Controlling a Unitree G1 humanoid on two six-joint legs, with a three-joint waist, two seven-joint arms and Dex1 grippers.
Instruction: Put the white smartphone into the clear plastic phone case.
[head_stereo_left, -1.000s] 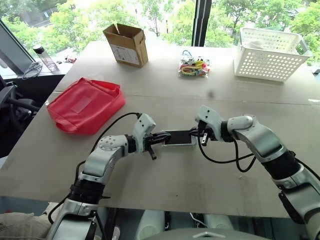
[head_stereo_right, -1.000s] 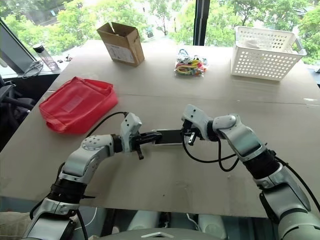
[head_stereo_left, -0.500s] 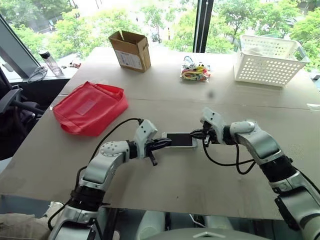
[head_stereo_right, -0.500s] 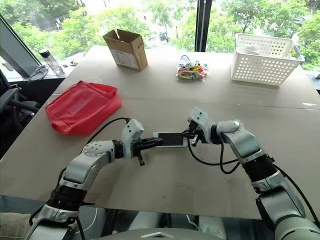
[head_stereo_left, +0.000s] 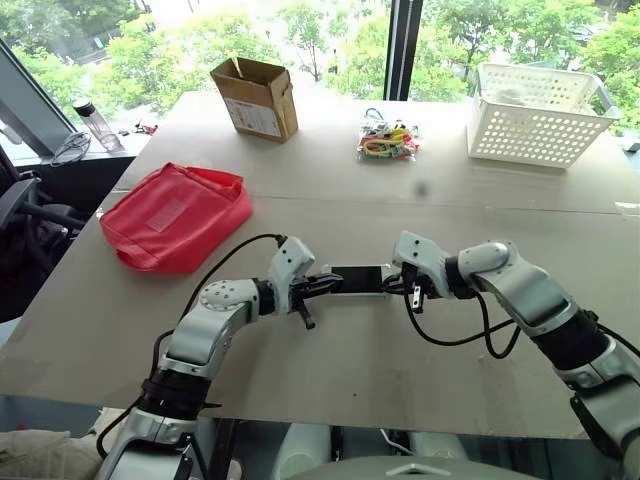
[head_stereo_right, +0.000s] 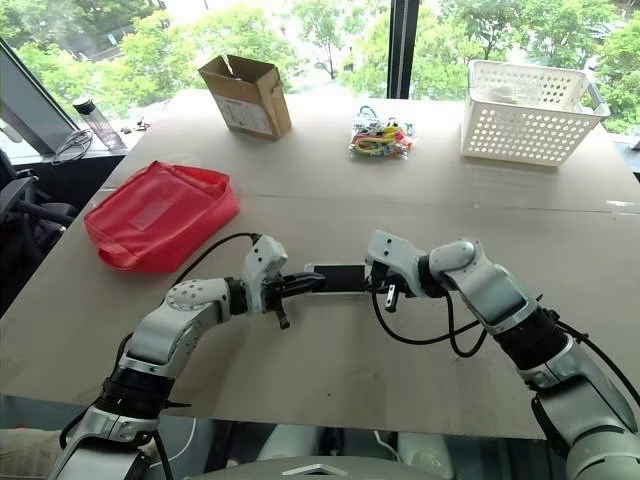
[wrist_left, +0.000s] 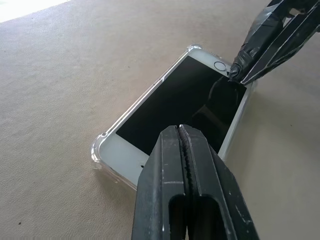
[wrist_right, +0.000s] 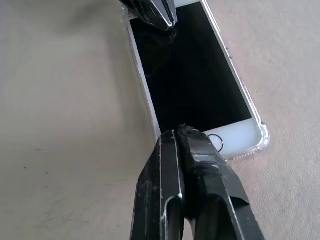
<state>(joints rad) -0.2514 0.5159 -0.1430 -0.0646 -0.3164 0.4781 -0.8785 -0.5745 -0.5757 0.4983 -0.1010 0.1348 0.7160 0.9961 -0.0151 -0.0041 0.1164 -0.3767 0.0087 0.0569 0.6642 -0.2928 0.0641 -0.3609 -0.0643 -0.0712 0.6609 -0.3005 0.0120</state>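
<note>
The white smartphone (head_stereo_left: 357, 279) is seen lying flat on the table (head_stereo_left: 330, 370), flanked by the left gripper (head_stereo_left: 322, 286) and right gripper (head_stereo_left: 396, 285).

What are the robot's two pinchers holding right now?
Nothing. Both the left gripper and the right gripper are shut, tips over the white smartphone, which lies in the clear plastic phone case.

2 head eyes overlook the table (head_stereo_left: 330, 380); 2 wrist views closely share the white smartphone (wrist_left: 175, 107).
</note>
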